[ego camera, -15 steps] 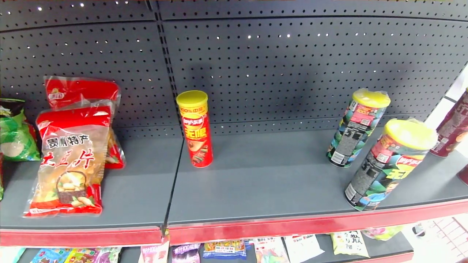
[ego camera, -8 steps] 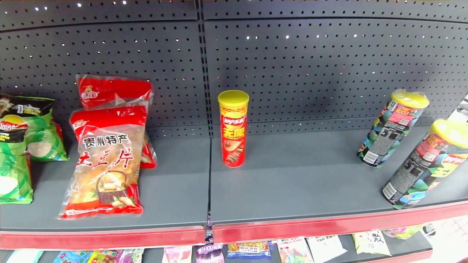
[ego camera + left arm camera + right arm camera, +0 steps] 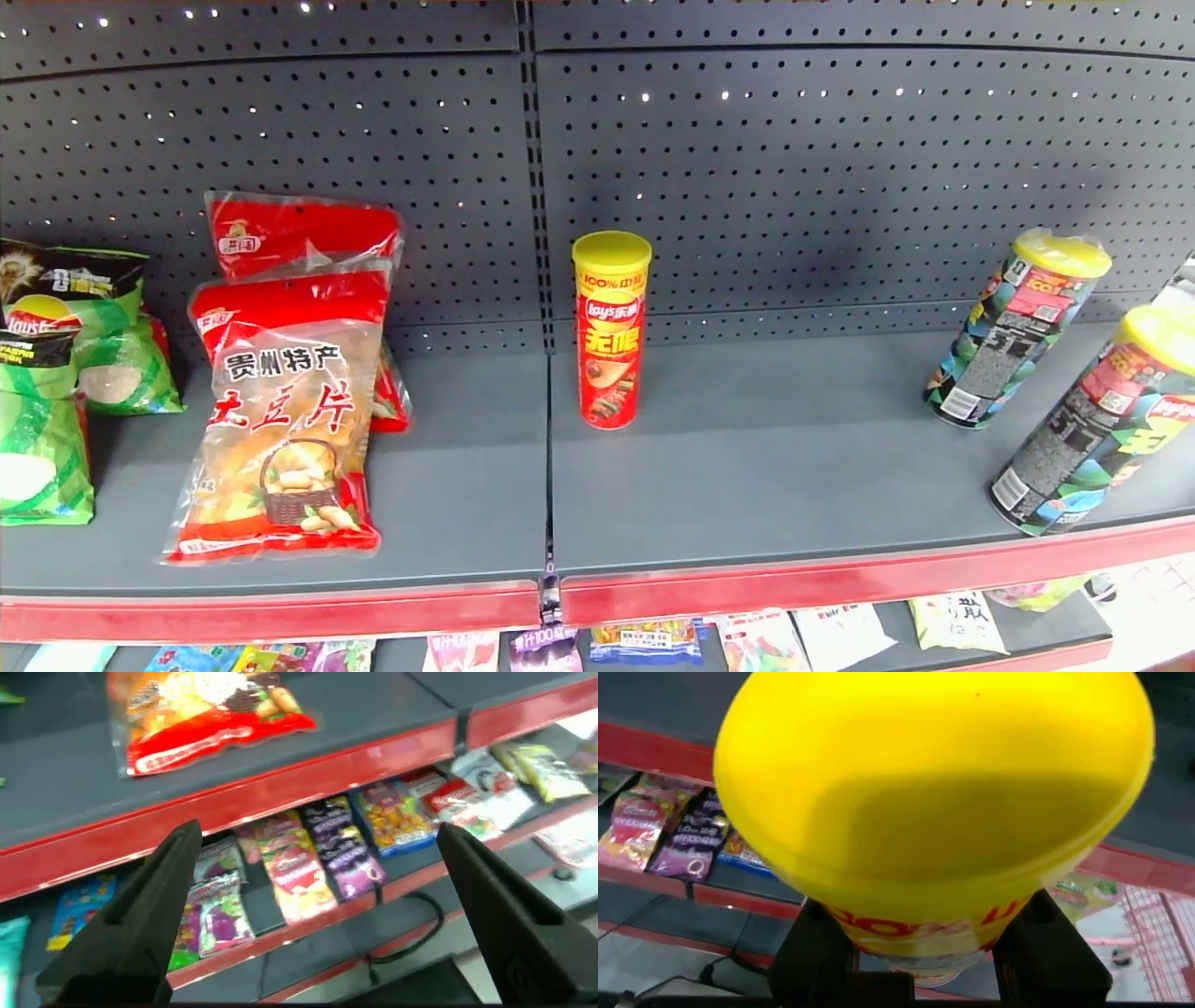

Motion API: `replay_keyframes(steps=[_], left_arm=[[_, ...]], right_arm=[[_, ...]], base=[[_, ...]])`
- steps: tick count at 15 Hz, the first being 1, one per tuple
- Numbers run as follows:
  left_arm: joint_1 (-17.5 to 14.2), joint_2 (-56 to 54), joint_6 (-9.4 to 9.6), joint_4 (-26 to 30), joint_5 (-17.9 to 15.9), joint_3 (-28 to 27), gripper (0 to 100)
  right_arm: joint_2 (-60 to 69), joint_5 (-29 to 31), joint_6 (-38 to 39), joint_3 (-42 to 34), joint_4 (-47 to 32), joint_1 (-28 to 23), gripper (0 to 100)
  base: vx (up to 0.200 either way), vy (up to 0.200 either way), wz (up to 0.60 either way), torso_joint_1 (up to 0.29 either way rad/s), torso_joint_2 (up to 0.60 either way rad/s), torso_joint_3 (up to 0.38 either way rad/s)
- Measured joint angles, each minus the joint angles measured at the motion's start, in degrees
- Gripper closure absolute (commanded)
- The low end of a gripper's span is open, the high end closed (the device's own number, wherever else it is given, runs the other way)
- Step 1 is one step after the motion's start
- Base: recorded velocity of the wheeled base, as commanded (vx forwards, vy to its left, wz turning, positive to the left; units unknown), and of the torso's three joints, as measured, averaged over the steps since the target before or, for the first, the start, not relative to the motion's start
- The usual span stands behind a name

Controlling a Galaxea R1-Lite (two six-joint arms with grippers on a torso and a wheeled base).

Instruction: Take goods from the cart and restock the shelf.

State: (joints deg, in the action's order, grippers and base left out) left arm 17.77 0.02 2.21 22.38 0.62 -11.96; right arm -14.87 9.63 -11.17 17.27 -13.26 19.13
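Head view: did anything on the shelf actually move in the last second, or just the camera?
Only the camera: the whole picture slid right, bringing more green bags into view at the left. The red can, red bags and two dark cans kept their places on the shelf. Nothing there was taken or let go. The right gripper holds a yellow-lidded can.

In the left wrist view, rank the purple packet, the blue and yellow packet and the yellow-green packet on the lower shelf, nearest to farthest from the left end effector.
1. Purple packet, straight ahead of the left end effector.
2. Blue and yellow packet, next along to the robot's right.
3. Yellow-green packet, farthest right along the row.
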Motion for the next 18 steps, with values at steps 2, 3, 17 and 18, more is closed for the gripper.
replay_keyframes(steps=[2, 3, 17, 18], left_arm=[[0.0, 0.3, 0.09, -1.7, 2.6, -0.4, 0], [0.0, 1.6, -0.40, -3.8, 1.9, -1.5, 0], [6.3, 77.7, 3.36, -36.1, -25.6, -32.8, 0], [6.6, 80.5, 3.45, -36.1, -26.7, -34.5, 0]], right_arm=[[0.1, -1.3, -0.3, -1.0, 0.2, 0.0, 100], [0.1, -2.5, -0.3, -1.2, 0.1, 0.0, 100], [-12.2, -11.9, 4.2, 3.0, 7.3, 0.0, 100], [-14.0, -12.0, 4.2, 3.3, 8.7, 0.0, 100]], base=[[0.000, 0.000, 0.00, 0.000, 0.00, 0.000], [0.000, 0.000, 0.00, 0.000, 0.00, 0.000], [0.000, 0.000, 0.00, 0.000, 0.00, 0.000], [0.000, 0.000, 0.00, 0.000, 0.00, 0.000]])
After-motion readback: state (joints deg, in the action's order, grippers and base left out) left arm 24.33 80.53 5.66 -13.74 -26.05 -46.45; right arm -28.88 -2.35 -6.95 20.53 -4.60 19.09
